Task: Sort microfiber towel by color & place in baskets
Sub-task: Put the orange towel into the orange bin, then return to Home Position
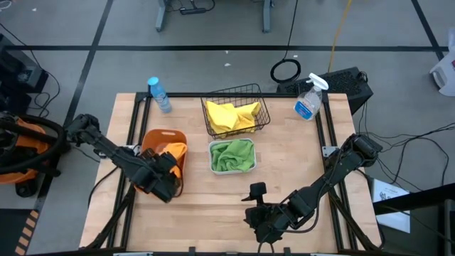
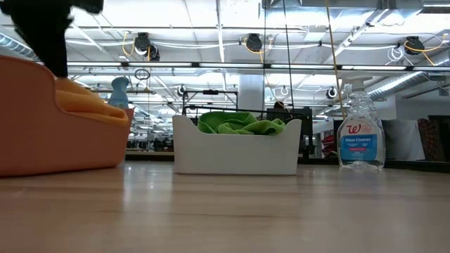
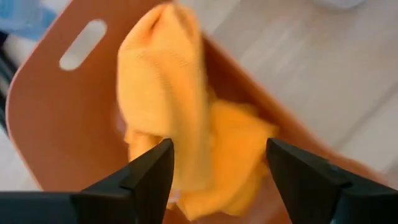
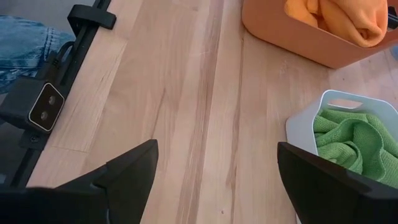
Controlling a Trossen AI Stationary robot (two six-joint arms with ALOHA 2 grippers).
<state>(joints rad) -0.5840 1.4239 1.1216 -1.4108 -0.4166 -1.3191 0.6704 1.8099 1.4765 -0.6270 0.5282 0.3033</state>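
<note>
1. The left gripper (image 1: 165, 183) hung at the near edge of the orange tub (image 1: 158, 142), on the left of the desk (image 1: 298, 153). Its fingers (image 3: 152, 171) stood apart with nothing pinched between them.
2. The orange towel (image 3: 180, 134) lay heaped in that tub, one fold riding up over the rim. The yellow towel (image 1: 231, 115) sat in the wire basket (image 1: 245, 91) at the far middle. The green towel (image 1: 231, 155) filled the white bin (image 1: 211, 160) just near of it.
3. I judged the step in hand to be the letting-go of the orange towel. Done well, the left arm should lift straight up and clear the rim, so the loose fold would not snag a finger.
4. If the fold looked likely to spill, a light push down toward the tub's middle would settle it.
5. The right gripper (image 1: 264, 222) waited at the near middle of the desk, fingers (image 4: 127, 171) spread and empty.
6. A spray bottle (image 1: 308, 99) stood at the far right and a water bottle (image 1: 159, 94) at the far left, both clear of the work.
7. I saw no loose towel left on the desk, so the sorting seemed nearly finished.
</note>
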